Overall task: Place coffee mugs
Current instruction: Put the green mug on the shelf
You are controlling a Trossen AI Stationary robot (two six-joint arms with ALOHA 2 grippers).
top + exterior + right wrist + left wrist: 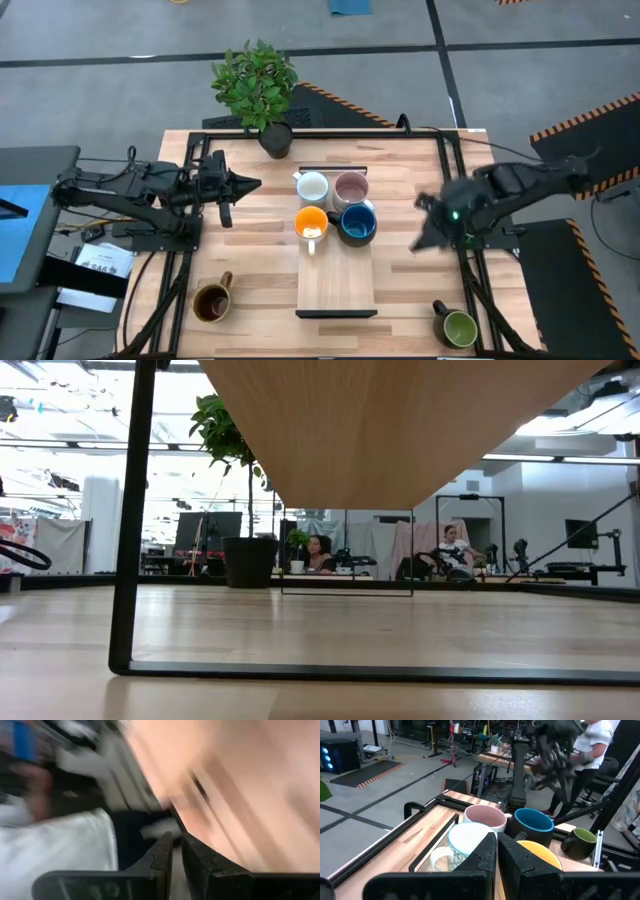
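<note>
1. Mugs on the raised wooden tray: four stand clustered at its far end, white mug, pinkish-mauve mug, orange mug and dark blue mug, touching or nearly so. The near half of the tray is bare.
2. Mugs off the tray: brown mug on the table near the front left; green mug at the front right corner, close to the table edge and beside the black frame.
3. Left gripper: empty, fingers pressed almost together, held level to the left of the white mug and pointing at the cluster.
4. Right gripper: empty, fingers with only a thin gap between them, over the right side of the table between the tray and the green mug. Its wrist view is smeared, so the arm is probably moving.
5. Risk, green mug: a glancing approach could push it off the near edge; the frame rail crowds the gripper's path.
6. Risk, cluster: little room between mugs; setting down another could knock a neighbour or catch a handle.
7. Risk, left gripper: a small forward drift would not touch the white mug, which is lower and a clear gap away.
8. Other items: potted plant at the far edge, clear of the work; people sit in the room beyond.
</note>
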